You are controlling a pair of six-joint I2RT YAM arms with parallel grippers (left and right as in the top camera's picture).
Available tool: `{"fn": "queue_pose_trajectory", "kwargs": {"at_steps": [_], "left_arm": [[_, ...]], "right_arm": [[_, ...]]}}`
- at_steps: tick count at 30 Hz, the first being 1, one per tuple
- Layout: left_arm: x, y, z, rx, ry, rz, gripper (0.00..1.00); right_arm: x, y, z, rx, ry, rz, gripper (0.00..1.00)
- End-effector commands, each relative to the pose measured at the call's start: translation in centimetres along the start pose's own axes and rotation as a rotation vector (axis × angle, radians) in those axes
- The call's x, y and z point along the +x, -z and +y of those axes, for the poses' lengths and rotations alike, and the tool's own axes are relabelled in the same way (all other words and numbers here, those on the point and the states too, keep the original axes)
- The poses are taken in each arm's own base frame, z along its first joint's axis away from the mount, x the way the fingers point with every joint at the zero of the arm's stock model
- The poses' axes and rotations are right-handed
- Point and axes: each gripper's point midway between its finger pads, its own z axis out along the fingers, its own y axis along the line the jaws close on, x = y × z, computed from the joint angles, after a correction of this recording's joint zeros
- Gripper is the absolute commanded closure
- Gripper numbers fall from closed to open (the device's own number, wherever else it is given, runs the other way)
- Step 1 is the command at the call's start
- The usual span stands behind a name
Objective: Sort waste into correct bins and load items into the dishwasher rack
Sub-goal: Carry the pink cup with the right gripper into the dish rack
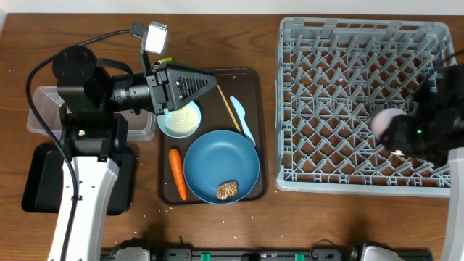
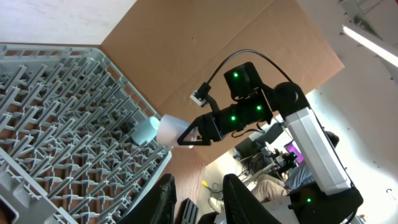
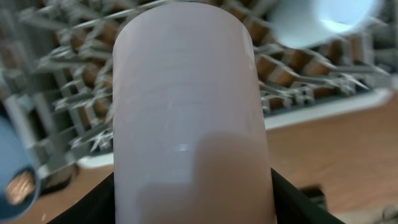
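Far left of table [image 1: 239,36]: clear tub [image 1: 40,98] at rear, black tray [image 1: 36,192] in front of it. Both are partly under the left arm.

Left gripper [image 1: 206,85]: turned on its side, pointing right, above the rear of the brown serving tray [image 1: 255,83]. In the left wrist view its fingers [image 2: 239,199] stand a little apart and the tips are in full view. It is not closed on anything.


On the serving tray:
- White bowl [image 1: 179,119] with rice, partly beneath the gripper.
- Carrot [image 1: 177,174] lying lengthwise beside the plate.
- Blue plate [image 1: 217,163], with the brown food piece [image 1: 228,190] at its front rim.
- Thin pale stick [image 1: 229,109] and pale-blue knife [image 1: 243,117] side by side behind the plate.

Dishwasher rack [image 1: 355,72]: right of the serving tray.

Right gripper [image 1: 393,127]: closed on the pink cup [image 3: 186,106], held over the rack's right front area. The cup fills the right wrist view.

Light-blue cup [image 2: 144,130]: in the rack just beside the pink cup.
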Motion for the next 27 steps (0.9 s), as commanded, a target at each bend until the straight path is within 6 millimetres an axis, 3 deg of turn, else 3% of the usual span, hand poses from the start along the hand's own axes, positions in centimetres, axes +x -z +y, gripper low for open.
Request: {"fn": "queue_pose_trajectory", "kwargs": {"at_steps": [1, 7, 21, 27], "left_arm": [[-0.2, 0.1, -0.5, 0.007, -0.044, 0.003, 0.73], [-0.2, 0.1, -0.5, 0.007, -0.044, 0.003, 0.73], [-0.2, 0.1, -0.5, 0.007, -0.044, 0.003, 0.72], [-0.2, 0.1, -0.5, 0.007, -0.043, 0.003, 0.72]], "right_arm": [[-1.0, -0.2, -2.5, 0.081, -0.088, -0.004, 0.56], [-1.5, -2.5, -3.6, 0.098, -0.125, 0.078, 0.56], [-1.8, -9.0, -2.7, 0.049, -0.131, 0.312, 0.55], [-2.2, -11.0, -2.7, 0.047, -0.133, 0.352, 0.41]]}}
